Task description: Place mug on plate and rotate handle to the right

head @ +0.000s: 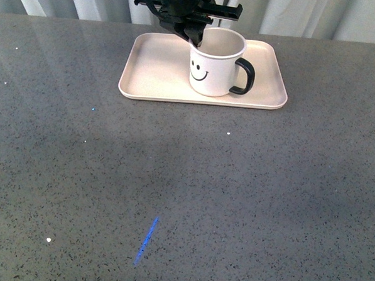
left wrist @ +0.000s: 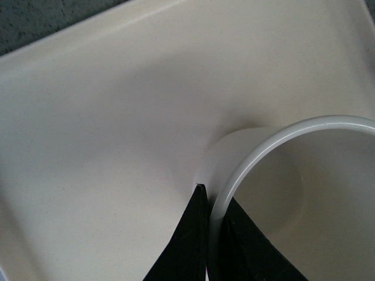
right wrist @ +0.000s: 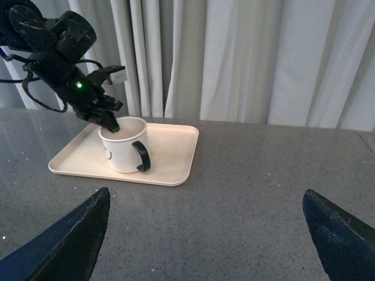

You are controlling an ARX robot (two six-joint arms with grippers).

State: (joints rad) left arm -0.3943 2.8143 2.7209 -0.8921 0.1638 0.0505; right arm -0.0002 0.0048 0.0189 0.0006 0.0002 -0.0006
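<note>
We noted the left gripper point(head: 194, 40) pinching the mug point(head: 213, 69) at its rim, one finger inside the wall and one outside (clearest from the left wrist). The mug stood upright on the plate point(head: 147, 72), its handle point(head: 244, 76) across the mug from those jaws. The right gripper point(right wrist: 205, 193) was spread wide over the table point(head: 172, 190), with the mug well ahead of its jaws.

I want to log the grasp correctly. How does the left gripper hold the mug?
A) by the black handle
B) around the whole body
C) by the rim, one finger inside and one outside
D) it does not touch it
C: the left wrist view shows the left gripper pinching the wall of the mug at the rim, while the handle is free.
</note>
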